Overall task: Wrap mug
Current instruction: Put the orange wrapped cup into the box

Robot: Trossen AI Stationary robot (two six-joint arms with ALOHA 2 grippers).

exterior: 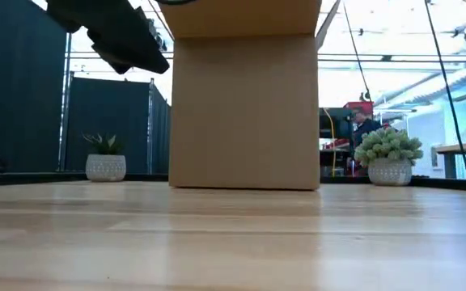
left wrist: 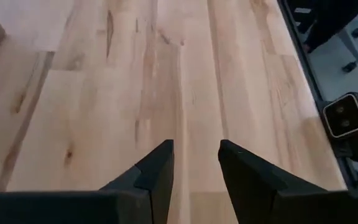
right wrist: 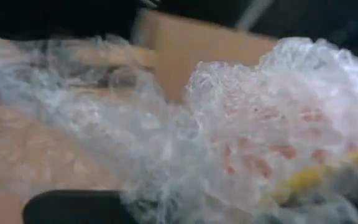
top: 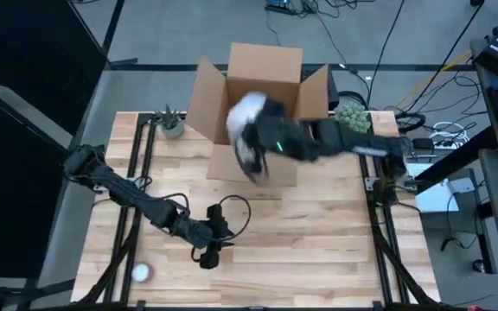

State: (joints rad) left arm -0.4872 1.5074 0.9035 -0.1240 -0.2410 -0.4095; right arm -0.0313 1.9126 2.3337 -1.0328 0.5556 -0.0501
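Note:
The mug shows red and yellow through a bundle of clear bubble wrap (right wrist: pixel 272 124). In the high view the white bundle (top: pixel 247 130) sits at the near wall of an open cardboard box (top: pixel 266 65), with my right gripper (top: pixel 264 142) shut on it, reaching in from the right. A loose end of wrap (top: pixel 255 168) hangs down over the box's near wall. My left gripper (left wrist: pixel 196 158) hovers open over bare wood near the table's front (top: pixel 214 246), holding nothing. My right gripper holds the bubble-wrapped mug, coming at it roughly level from the table's right side. The wrap (right wrist: pixel 185 174) covers the fingers in the wrist view, so I cannot tell which part they are on. No part of the bundle rests on the table in front of the box.
The box (exterior: pixel 245 105) stands at the table's far middle with its flaps open. A small potted plant (top: pixel 171 123) stands to its left and a green one (top: pixel 351 114) to its right. A small white round object (top: pixel 141 273) lies near the front left corner.

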